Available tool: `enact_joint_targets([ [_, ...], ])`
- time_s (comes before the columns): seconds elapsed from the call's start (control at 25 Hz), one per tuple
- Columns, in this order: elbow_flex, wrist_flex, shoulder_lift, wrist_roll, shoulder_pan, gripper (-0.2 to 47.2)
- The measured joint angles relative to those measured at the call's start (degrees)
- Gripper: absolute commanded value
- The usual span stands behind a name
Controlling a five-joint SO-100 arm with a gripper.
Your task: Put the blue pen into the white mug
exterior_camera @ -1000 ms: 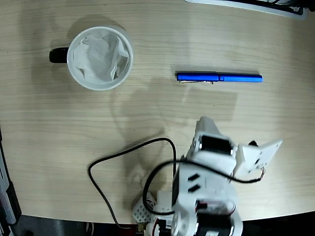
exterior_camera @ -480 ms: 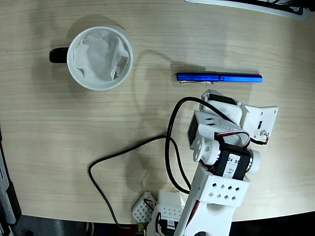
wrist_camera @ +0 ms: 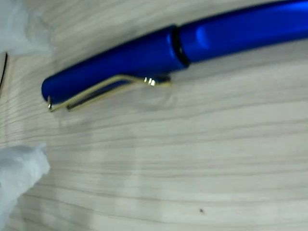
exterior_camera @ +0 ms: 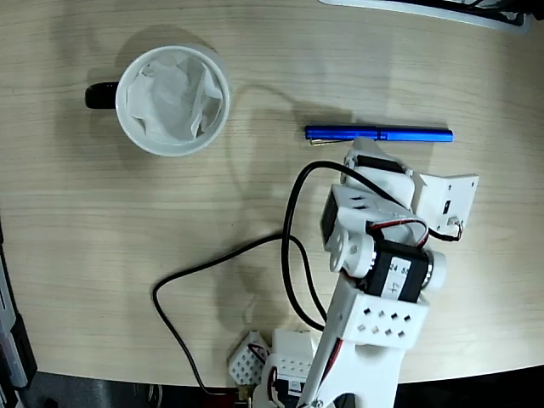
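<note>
The blue pen (exterior_camera: 379, 133) lies flat on the wooden table, lengthwise left to right, at the upper right of the fixed view. The white mug (exterior_camera: 172, 100) stands upright at the upper left, black handle pointing left, crumpled tissue inside. My white arm reaches up from the bottom edge, and its wrist (exterior_camera: 374, 191) hovers just below the pen's capped half, hiding the fingertips. The wrist view shows the pen (wrist_camera: 159, 55) close up, clip facing down. My gripper (wrist_camera: 26, 98) is open, with blurred white fingers (wrist_camera: 19, 178) at the left edge, above and below the cap end, not touching it.
A black cable (exterior_camera: 212, 263) loops across the table left of the arm. A white block with holes (exterior_camera: 248, 361) sits by the arm's base at the front edge. A pale object (exterior_camera: 442, 10) lies along the top right edge. The mug stands about half a pen's length left of the pen.
The arm has unfolded from low near the table's front edge up toward the pen. The pen and mug have not moved.
</note>
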Motion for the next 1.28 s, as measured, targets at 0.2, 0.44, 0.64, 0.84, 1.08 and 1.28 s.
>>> enact_joint_targets([
  [0.2,0.00,-3.52,-2.20,0.35,0.00,16.7],
  [0.44,0.00,-7.38,-4.04,0.35,-1.14,16.7],
  [0.64,0.00,-8.00,-5.62,0.26,-2.20,16.7],
  [0.84,0.00,-8.09,-7.65,0.35,-1.93,16.7],
  [1.08,-0.09,-9.05,-9.67,0.18,-1.93,16.5],
  [1.28,0.00,-9.67,-10.02,0.35,-3.34,11.5],
])
